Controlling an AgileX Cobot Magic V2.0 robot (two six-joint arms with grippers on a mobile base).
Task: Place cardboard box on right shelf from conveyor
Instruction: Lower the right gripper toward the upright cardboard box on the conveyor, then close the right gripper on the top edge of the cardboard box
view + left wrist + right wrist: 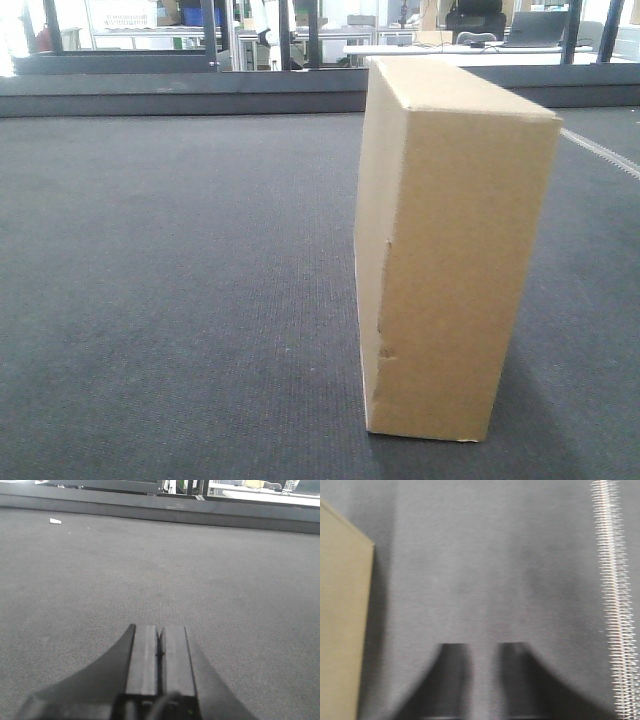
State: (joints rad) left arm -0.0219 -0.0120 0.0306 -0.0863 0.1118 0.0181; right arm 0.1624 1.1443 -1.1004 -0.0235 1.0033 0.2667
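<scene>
Left gripper (160, 628) closed; right gripper (483, 647) seemingly parted, blurred.

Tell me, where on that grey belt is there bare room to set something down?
The conveyor is bare left of the cardboard box, back to the dark rim, and ahead of the shut left pincer. Another free strip lies between the box and the metal seam, by the open right pincer. Only the box's spot is taken.
</scene>
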